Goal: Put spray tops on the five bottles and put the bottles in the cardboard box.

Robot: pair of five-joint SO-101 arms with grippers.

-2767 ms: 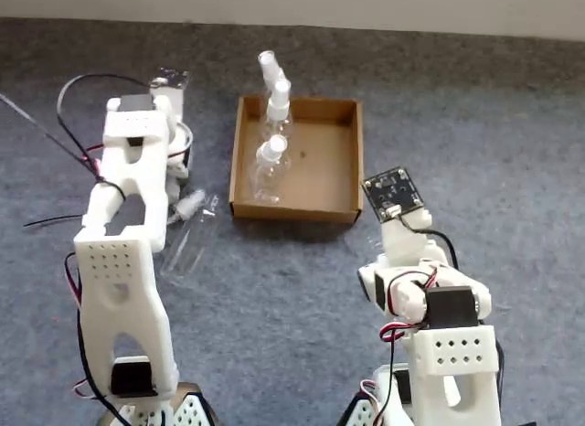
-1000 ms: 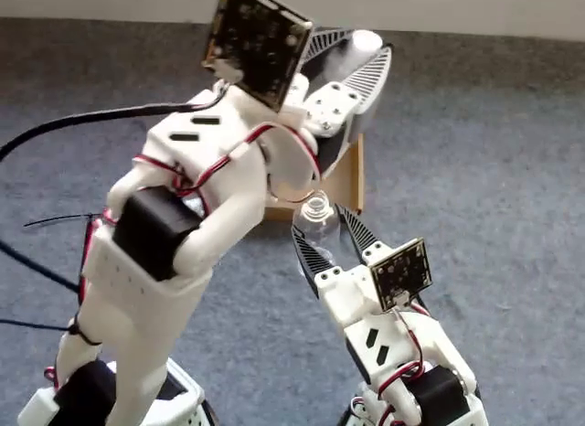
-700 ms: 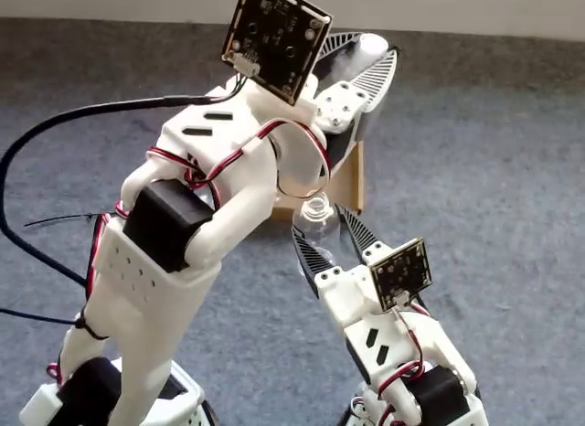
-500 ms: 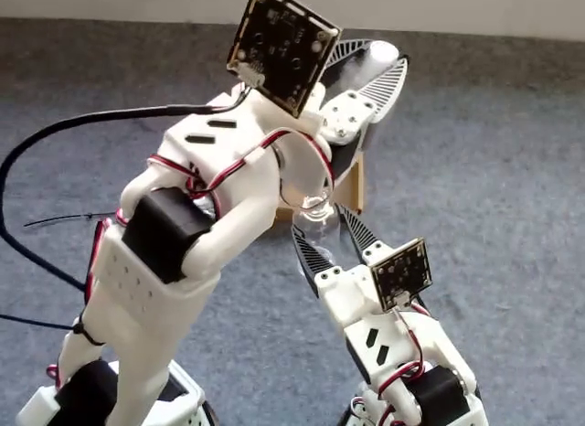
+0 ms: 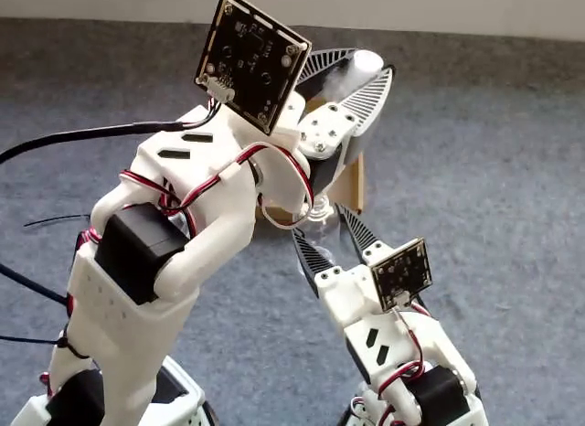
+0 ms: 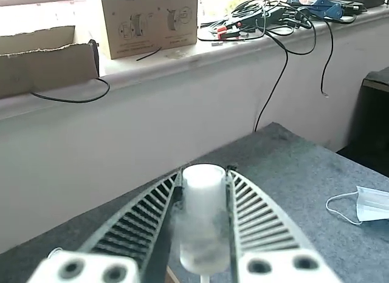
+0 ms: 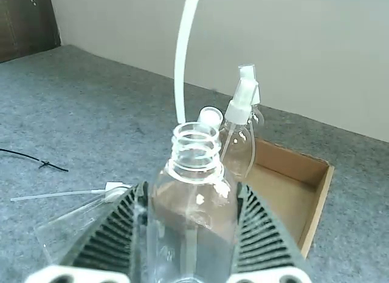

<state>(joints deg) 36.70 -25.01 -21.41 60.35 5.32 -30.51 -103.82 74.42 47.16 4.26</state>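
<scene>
Above the carpet (image 5: 494, 170), at 6 o'clock of the cardboard box (image 5: 353, 184), the right gripper (image 5: 320, 229) clamps the open bottle (image 7: 193, 198) upright. The left gripper (image 5: 352, 74), toward 1 o'clock of it, pinches a spray top (image 6: 203, 216) whose dip tube (image 7: 184, 58) hangs to the bottle's mouth. In the last half second the left gripper has slid toward 9 o'clock and sunk slightly, likely lining the tube up. The top is not yet seated. Capped bottles (image 7: 240, 131) stand in the box.

Clear bottle (image 7: 193, 192) stood upright, neck open | spray top (image 6: 203, 216) tube dangled at its neck | capped bottles (image 7: 240, 131) sat in box (image 7: 298, 161)
</scene>
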